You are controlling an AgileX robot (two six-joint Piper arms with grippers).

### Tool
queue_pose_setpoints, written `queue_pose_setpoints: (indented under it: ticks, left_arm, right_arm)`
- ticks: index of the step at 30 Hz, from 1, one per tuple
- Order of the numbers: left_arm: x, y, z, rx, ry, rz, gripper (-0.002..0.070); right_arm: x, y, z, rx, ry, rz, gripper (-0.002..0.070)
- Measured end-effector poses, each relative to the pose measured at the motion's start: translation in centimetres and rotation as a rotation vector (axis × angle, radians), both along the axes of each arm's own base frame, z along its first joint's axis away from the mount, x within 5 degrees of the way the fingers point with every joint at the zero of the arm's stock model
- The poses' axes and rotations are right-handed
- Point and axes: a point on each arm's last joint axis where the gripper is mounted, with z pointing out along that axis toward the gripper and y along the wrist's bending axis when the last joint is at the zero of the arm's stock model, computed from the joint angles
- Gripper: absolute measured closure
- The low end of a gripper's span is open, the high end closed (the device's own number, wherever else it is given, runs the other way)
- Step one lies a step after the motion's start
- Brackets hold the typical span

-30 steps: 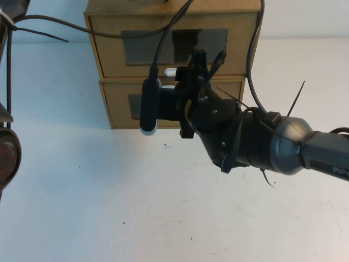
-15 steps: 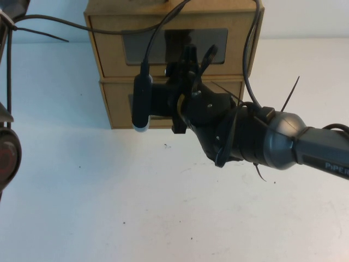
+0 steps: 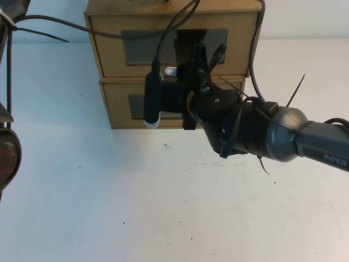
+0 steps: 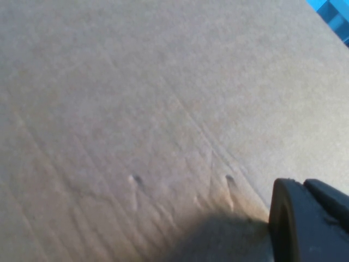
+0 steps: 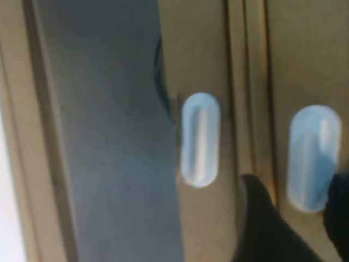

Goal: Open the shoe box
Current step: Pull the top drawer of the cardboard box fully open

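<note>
- The right hand [image 3: 208, 54], swung a little to the left half a second ago, is now brought back in front of the two stacked boxes at the far side of the white bench [image 3: 136, 207].
- Its dark fingers [image 5: 262, 224] are held spread on either side of one pale oval pull handle [image 5: 313, 158]. No firm pinch is seen, so the grasp is judged to be only lined up and the drawer still shut.
- It cannot be told which box that handle belongs to.
- The left hand [image 4: 308, 221] is parked at the robot's left over a plain brown surface [image 4: 136, 109]. Whether it is spread or pressed together cannot be told.
- Two boxes are counted: the upper brown cardboard shoe box [image 3: 109, 38] and the lower brown cardboard shoe box [image 3: 117, 112].
- Two dark windows are counted, the upper window [image 3: 142, 46] and the lower window [image 3: 136, 103].
- Two handles are counted, the second handle [image 5: 199, 139] lying beside a window.
</note>
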Motion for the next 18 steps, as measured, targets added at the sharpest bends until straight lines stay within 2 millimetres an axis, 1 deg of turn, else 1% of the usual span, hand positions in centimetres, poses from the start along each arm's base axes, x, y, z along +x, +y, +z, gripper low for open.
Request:
queue_pose_setpoints:
  ticks: [7,12,15,18]
  left_arm:
    - [0.0,0.0,0.0,0.000,-0.001,0.000,0.0680]
    - [0.0,0.0,0.0,0.000,-0.001,0.000,0.0680]
    - [0.0,0.0,0.0,0.000,-0.001,0.000,0.0680]
    - [0.0,0.0,0.0,0.000,-0.001,0.000,0.0680]
  right_arm:
    - [0.5,0.4,1.4,0.039,-0.024,0.021,0.0426]
    - [0.8,0.6,0.7,0.033,-0.013,0.027,0.0426]
    - [0.8,0.6,0.7,0.032,-0.013,0.029,0.0427]
    - [0.8,0.6,0.8,0.034,-0.014,0.027,0.0447]
